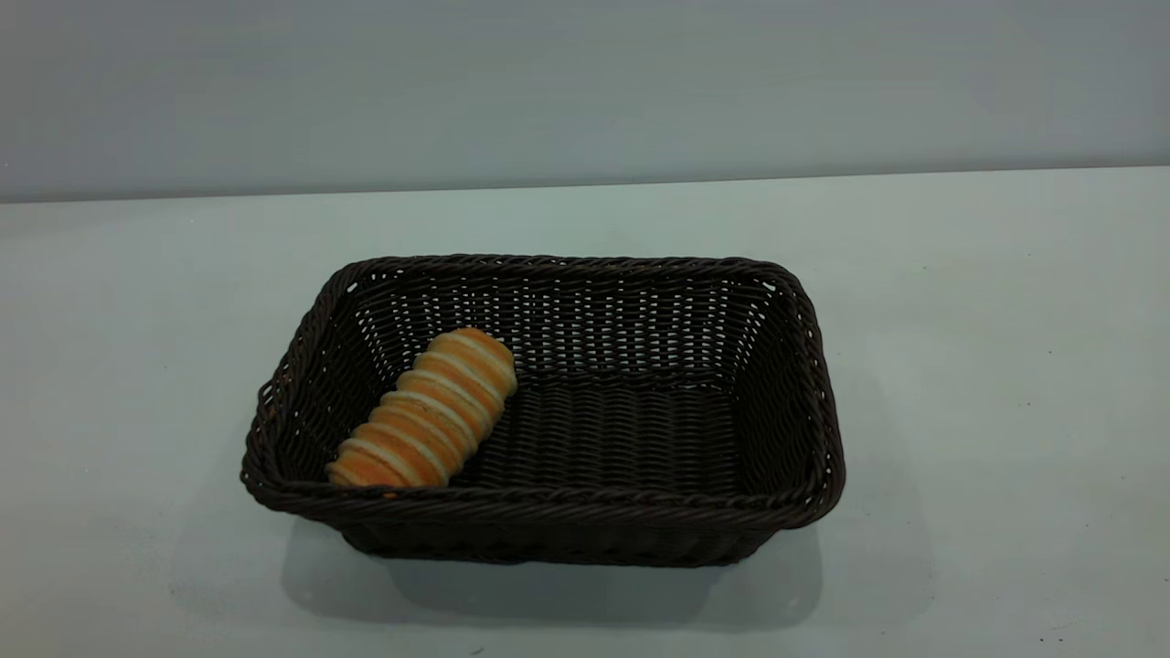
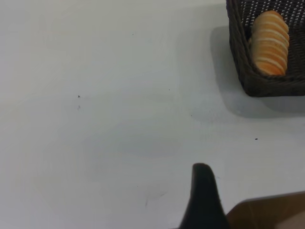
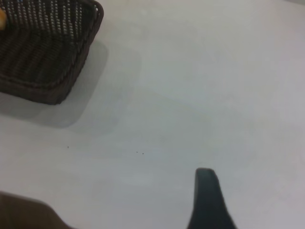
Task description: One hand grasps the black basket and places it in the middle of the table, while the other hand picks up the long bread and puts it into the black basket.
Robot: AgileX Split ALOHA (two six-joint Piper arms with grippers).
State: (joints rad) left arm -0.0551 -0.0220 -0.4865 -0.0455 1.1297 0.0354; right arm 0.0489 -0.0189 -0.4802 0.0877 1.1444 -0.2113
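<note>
The long bread (image 1: 425, 411) lies in the black basket (image 1: 640, 507) mid-tabletop (image 1: 987, 366), by its left wall. My left fingers (image 2: 204, 200) and right fingers (image 3: 208, 200) hover apart from it; their spread I cannot tell.

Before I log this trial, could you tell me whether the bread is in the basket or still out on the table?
In. The bread lies on the floor of the basket, at its left end, angled against the left wall, below the rim.
</note>
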